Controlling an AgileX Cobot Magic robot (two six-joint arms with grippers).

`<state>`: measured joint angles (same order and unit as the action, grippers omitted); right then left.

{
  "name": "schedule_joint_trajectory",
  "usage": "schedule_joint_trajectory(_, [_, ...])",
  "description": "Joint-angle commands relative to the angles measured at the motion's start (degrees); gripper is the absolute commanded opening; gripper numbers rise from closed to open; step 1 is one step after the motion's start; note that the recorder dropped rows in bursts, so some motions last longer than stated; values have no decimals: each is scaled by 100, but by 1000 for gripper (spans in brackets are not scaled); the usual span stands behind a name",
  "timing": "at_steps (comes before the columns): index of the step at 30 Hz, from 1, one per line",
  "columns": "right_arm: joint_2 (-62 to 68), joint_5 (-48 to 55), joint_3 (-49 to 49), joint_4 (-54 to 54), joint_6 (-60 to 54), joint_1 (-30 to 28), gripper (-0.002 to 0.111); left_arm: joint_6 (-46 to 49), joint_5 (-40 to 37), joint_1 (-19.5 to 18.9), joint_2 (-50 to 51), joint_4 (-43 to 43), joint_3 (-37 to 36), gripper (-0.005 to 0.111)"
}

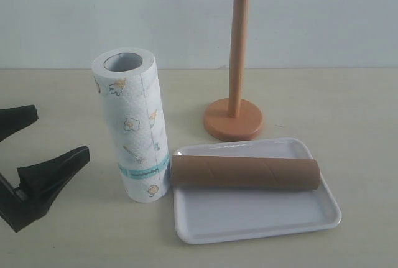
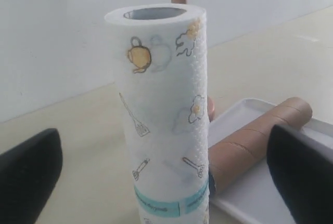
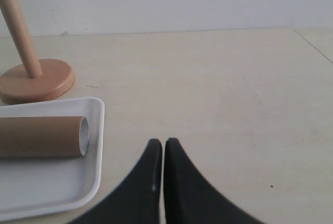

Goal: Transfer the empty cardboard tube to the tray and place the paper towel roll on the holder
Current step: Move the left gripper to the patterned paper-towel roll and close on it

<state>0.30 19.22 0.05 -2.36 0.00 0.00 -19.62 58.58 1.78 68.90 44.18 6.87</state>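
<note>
The paper towel roll (image 1: pixel 134 131) stands on end on the table, just left of the tray (image 1: pixel 261 218), grey core facing up. The empty cardboard tube (image 1: pixel 245 173) lies on its side across the tray, its left end right by the roll. Behind the tray stands the holder (image 1: pixel 233 119), its pole bare. My left gripper (image 1: pixel 61 133) is open, left of the roll and apart from it. In the left wrist view the roll (image 2: pixel 161 109) shows between the wide fingers (image 2: pixel 31 177). My right gripper (image 3: pixel 164 143) is shut and empty, over bare table beside the tray (image 3: pixel 47 187) and tube (image 3: pixel 41 136).
A pale wall runs along the back of the beige table. The holder (image 3: pixel 34 81) stands close behind the tray's far rim. The tube (image 2: pixel 255 135) and tray (image 2: pixel 250 198) lie just past the roll in the left wrist view.
</note>
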Motion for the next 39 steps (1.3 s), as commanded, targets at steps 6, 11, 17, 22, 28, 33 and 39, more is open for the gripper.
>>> schedule_joint_trajectory(6, [-30,-54,-5,-27,0,-11,1,559,1139,7,1569,24,488,108])
schedule_joint_trajectory(11, [-30,-54,-5,-27,0,-11,1,646,1139,7,2558,15,881,108])
schedule_joint_trajectory(17, [-30,-54,-5,-27,0,-11,1,646,1139,7,3329,479,1433,108])
schedule_joint_trajectory(22, [-30,-54,-5,-27,0,-11,1,436,1139,52,3576,914,1830,108])
schedule_joint_trajectory(28, [-30,-54,-5,-27,0,-11,1,387,1139,427,3624,1011,2207,108])
schedule_joint_trajectory(33, [-30,-54,-5,-27,0,-11,1,387,1139,632,3765,787,2390,108])
schedule_joint_trajectory(39, [-30,-54,-5,-27,0,-11,1,387,1139,769,4026,746,2668,108])
